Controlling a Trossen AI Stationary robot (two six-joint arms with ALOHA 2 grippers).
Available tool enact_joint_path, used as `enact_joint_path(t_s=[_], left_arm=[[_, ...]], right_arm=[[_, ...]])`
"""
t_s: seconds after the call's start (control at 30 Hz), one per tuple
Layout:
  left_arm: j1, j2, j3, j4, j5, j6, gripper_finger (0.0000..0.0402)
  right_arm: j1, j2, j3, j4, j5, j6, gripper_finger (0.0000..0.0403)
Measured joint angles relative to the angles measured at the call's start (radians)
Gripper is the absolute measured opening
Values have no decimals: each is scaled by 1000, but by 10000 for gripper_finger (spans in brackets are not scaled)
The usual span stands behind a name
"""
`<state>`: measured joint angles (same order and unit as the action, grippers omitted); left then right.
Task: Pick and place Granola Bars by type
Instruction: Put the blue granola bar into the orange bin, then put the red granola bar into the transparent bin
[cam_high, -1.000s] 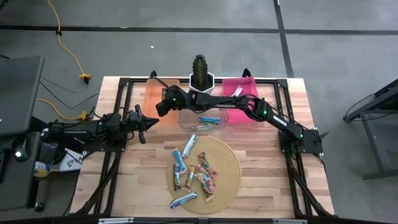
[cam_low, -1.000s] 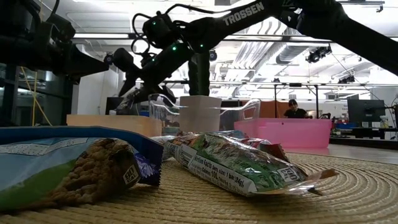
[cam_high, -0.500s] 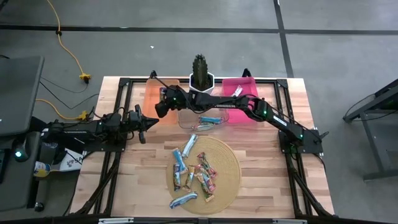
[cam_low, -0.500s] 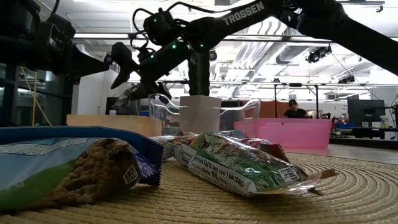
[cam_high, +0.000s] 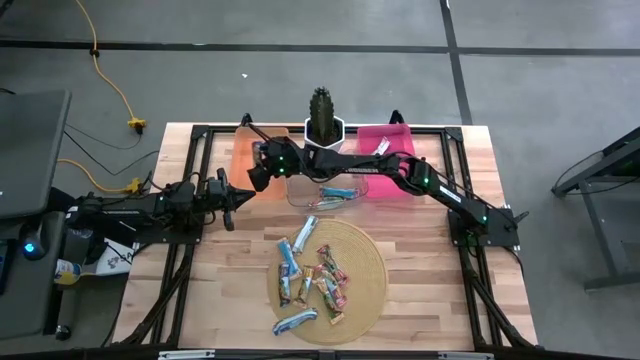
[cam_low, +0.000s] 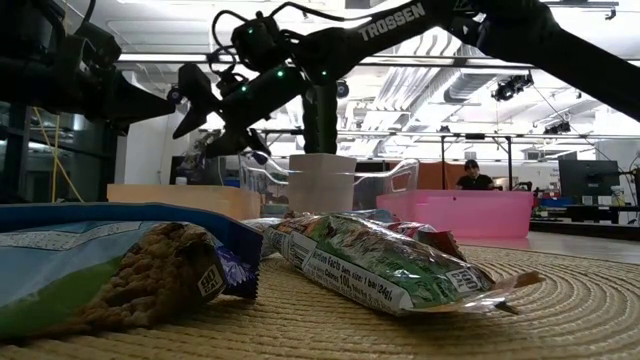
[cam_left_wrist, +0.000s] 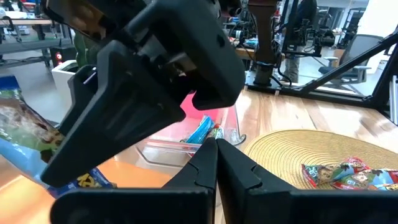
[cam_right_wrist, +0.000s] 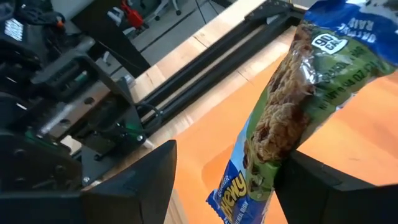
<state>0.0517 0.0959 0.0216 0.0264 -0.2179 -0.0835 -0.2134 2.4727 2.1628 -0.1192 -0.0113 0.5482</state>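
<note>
My right gripper (cam_high: 256, 174) reaches across the table's far side and stands open over the orange bin (cam_high: 243, 152). A blue-and-green granola bar (cam_right_wrist: 283, 118) is in the air above that bin between the spread fingers; it also shows in the left wrist view (cam_left_wrist: 22, 127). My left gripper (cam_high: 238, 196) is shut and empty, hovering at the table's left, just near of the orange bin. Several more bars (cam_high: 315, 275) lie on the round woven mat (cam_high: 368, 262). My right gripper stands open around the blue-and-green bar. The bar's long edge (cam_right_wrist: 287, 155) runs right beside one finger (cam_right_wrist: 329, 186); I cannot tell whether they touch. The bar is tilted in the air by the fingers, above the orange bin's floor.
A clear bin (cam_high: 300, 195) holding blue bars (cam_high: 337, 193) stands at the middle. A pink bin (cam_high: 398, 160) with a bar (cam_high: 382, 147) is to its right. A potted plant (cam_high: 322, 122) stands at the far edge. A person sits in the room beyond (cam_low: 470, 175).
My right gripper has opened over the orange bin and risen a little, letting go of the blue-and-green bar, which is still in the air above the bin. My left gripper has kept still.
</note>
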Motion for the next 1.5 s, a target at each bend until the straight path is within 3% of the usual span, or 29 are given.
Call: enact_joint_path(t_s=[0.37, 0.83, 1.13, 1.5], left_arm=[[0, 0, 0, 0, 0, 0, 1], [0, 0, 0, 0, 0, 0, 1], [0, 0, 0, 0, 0, 0, 1], [0, 0, 0, 0, 0, 0, 1]], right_arm=[[0, 0, 0, 35, -31, -203, 229], [0, 0, 0, 35, 12, -476, 229], [0, -13, 2, 34, 85, -514, 229], [0, -145, 3, 36, 160, -583, 228]])
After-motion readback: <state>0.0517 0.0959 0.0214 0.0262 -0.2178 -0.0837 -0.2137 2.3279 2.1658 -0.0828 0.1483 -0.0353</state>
